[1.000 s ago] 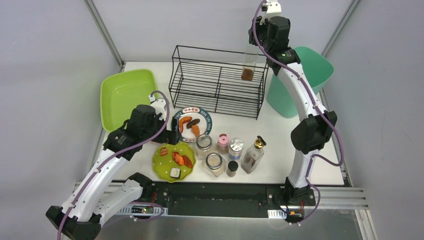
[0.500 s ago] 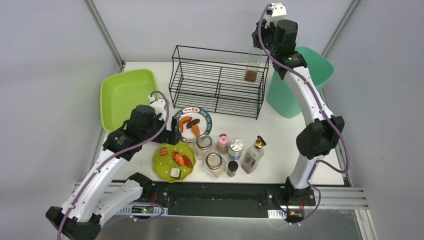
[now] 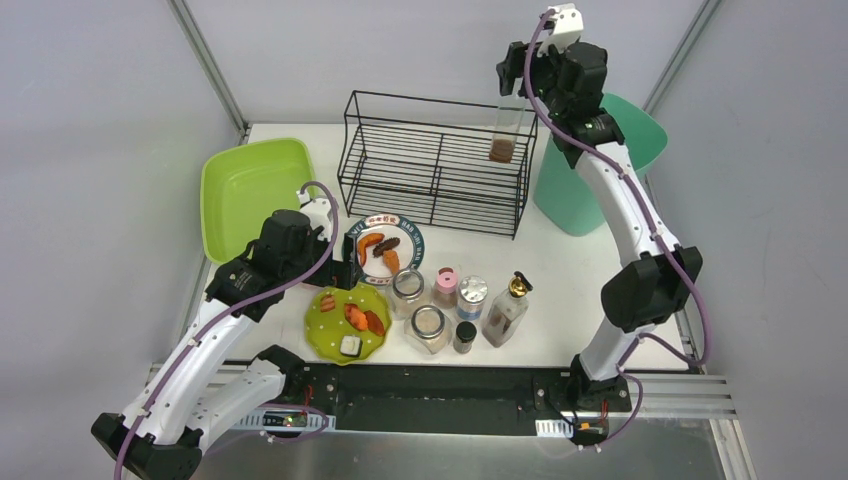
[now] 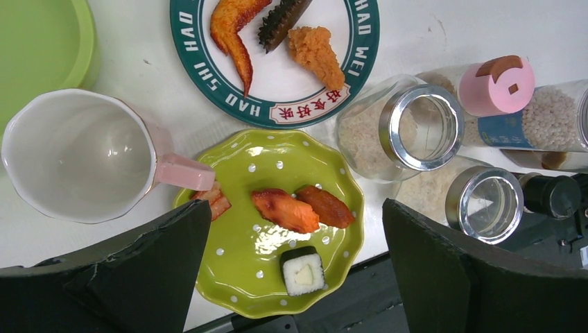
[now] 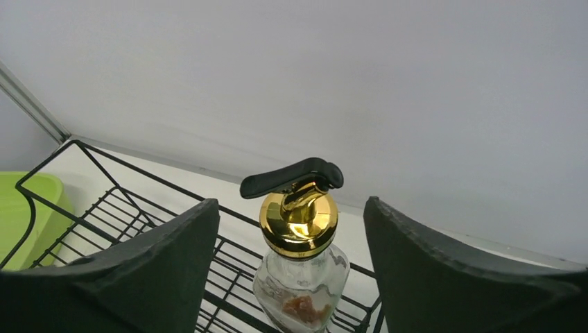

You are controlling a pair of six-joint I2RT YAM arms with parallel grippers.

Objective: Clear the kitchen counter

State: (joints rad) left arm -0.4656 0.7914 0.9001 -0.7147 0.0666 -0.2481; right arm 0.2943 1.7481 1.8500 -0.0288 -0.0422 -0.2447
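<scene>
Kitchen counter [image 3: 565, 262], R gripper [image 5: 291, 202] released, jaws clear of gold-cap bottle [image 3: 503, 140] upright in wire rack [image 3: 437, 180], L gripper [image 4: 295, 208] wide open over green plate [image 4: 277, 156].

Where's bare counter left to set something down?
Bare kitchen counter right of the front pump bottle, back to the teal bin. Narrower strip between the wire rack and the jars. Crowded front-left: round plate, green plate, mug packed together.
</scene>
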